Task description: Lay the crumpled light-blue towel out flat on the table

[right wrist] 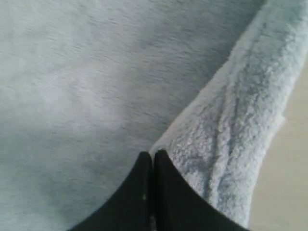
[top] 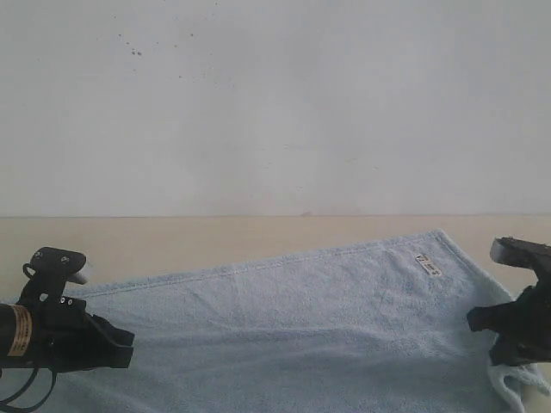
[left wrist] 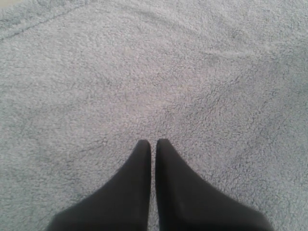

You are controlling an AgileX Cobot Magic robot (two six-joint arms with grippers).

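The light-blue towel (top: 301,318) lies spread across the beige table (top: 172,241), its white label (top: 427,266) near the far right corner. My left gripper (top: 127,342) is low over the towel's left part, shut, with only terry pile (left wrist: 154,72) ahead of its tips (left wrist: 154,142) and nothing between them. My right gripper (top: 479,320) sits at the towel's right edge, shut. Its tips (right wrist: 152,154) rest against a strip of the towel edge (right wrist: 240,120) that is folded back over the flat cloth (right wrist: 86,86). I cannot see any cloth pinched between the fingers.
A plain white wall (top: 275,103) rises behind the table's far edge. Bare table shows beyond the towel at the back and beside the folded edge (right wrist: 293,183). The towel's near edge runs out of the exterior view.
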